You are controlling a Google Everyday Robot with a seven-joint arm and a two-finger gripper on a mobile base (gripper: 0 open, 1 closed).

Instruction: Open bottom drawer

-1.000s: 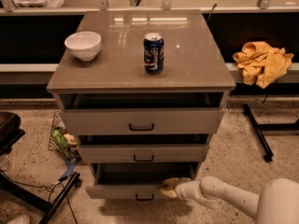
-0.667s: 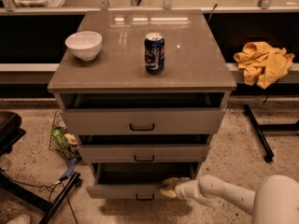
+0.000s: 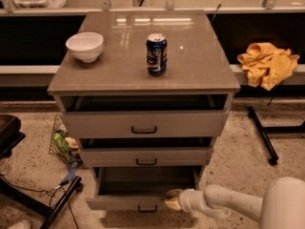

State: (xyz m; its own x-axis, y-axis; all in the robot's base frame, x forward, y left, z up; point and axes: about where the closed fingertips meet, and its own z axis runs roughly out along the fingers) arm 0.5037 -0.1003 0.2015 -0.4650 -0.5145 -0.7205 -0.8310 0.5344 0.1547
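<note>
Camera view showed the bottom drawer (image 3: 119,203) pulled well out past the front edge of the cabinet top (image 3: 119,70), its dark inside exposed. My gripper (image 3: 172,199) sat right of the drawer's handle (image 3: 147,208), pinching the front's top lip. I judged the task nearly done, with little travel left.

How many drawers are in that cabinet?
3. The top drawer is highest, the middle drawer is below it, and the bottom drawer is lowest, pulled out, with the hand at its front edge.

Bowl (image 3: 85,46) and soda can (image 3: 157,54) on cabinet top (image 3: 200,66); jaws at bottom drawer (image 3: 124,203)
</note>
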